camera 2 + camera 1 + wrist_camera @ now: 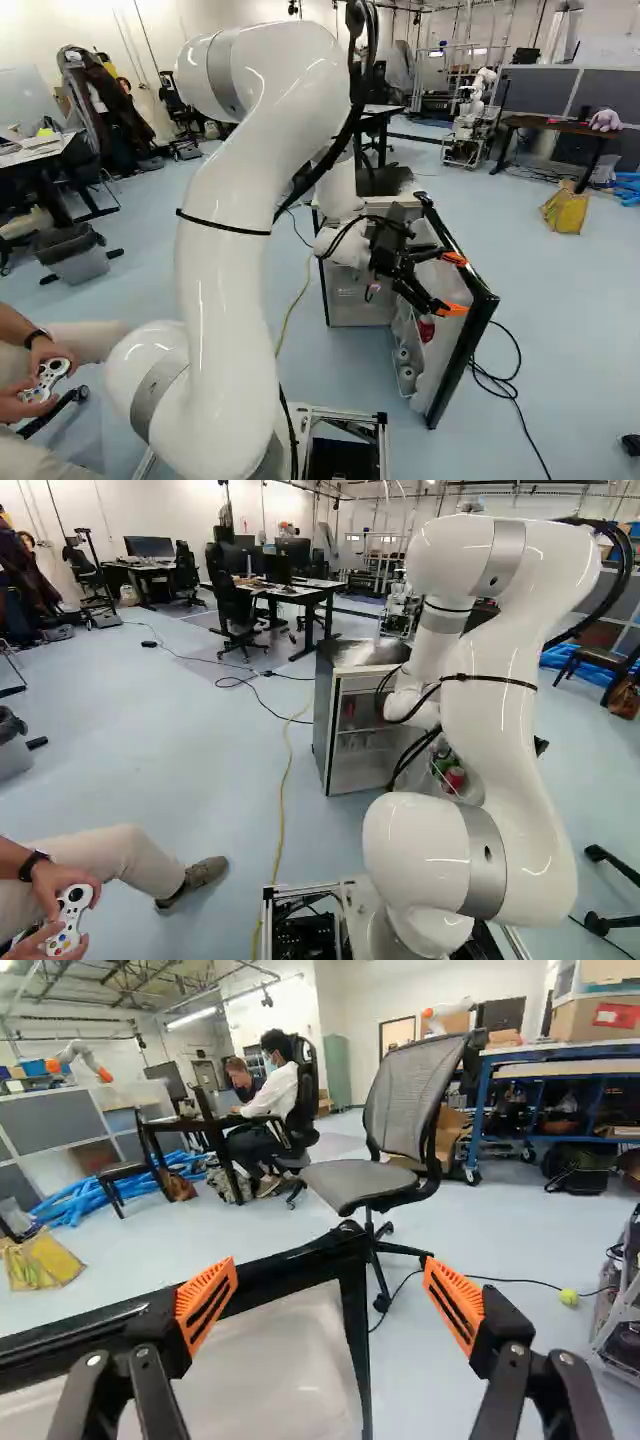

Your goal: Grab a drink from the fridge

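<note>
And here the small fridge with dark sides and pale shelves (323,720) is seen with its black-framed, white-lined door (465,350) swung wide open; the white, jointed arm (228,220) is bent forward over it, and the black gripper with two orange-padded fingers (455,284) is held by the upper part of the door; in the wrist view the jaws of the gripper (330,1305) are spread well apart, nothing gripped, with the black corner of the door framed between the orange ribbed pads (208,1302); whether the door is touched by either finger cannot be told; as for the drink, a red can (455,778) is seen in the door's inner rack, below the gripper in the right base view, with something green (443,764) just beside it; further red items (350,709) are glimpsed inside the fridge itself, too small to be made out; past the door, a grey mesh office chair on a black wheeled base (405,1110) is seen, and a yellow bag (566,211) is lying on the pale blue floor (550,300) at the right of the right base view.
</note>
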Controlling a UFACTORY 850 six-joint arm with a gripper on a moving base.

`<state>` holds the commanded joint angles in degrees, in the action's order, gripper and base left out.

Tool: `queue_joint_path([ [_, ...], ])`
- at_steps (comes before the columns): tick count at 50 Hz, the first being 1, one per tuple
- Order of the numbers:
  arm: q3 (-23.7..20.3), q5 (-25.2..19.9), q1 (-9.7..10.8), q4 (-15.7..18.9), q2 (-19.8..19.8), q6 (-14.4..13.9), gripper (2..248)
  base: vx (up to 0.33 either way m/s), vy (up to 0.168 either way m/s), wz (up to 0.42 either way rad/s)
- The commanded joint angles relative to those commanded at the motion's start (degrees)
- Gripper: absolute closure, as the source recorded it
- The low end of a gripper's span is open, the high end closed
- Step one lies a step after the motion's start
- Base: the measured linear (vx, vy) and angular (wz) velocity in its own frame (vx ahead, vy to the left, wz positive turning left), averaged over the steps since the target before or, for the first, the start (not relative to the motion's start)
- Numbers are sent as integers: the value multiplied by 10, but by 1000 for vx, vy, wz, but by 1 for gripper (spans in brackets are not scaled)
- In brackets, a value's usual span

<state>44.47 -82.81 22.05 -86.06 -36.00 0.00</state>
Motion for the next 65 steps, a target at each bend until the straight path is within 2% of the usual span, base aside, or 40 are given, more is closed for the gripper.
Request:
queue_joint_path([
  [12,35,0,25,0,-17,0,3,0,0,0],
  [27,35,0,27,7,-17,0,3,0,0,0],
  [37,4,0,21,55,-1,0,3,0,0,0],
  [65,-105,0,7,223,60,0,3,0,0,0],
])
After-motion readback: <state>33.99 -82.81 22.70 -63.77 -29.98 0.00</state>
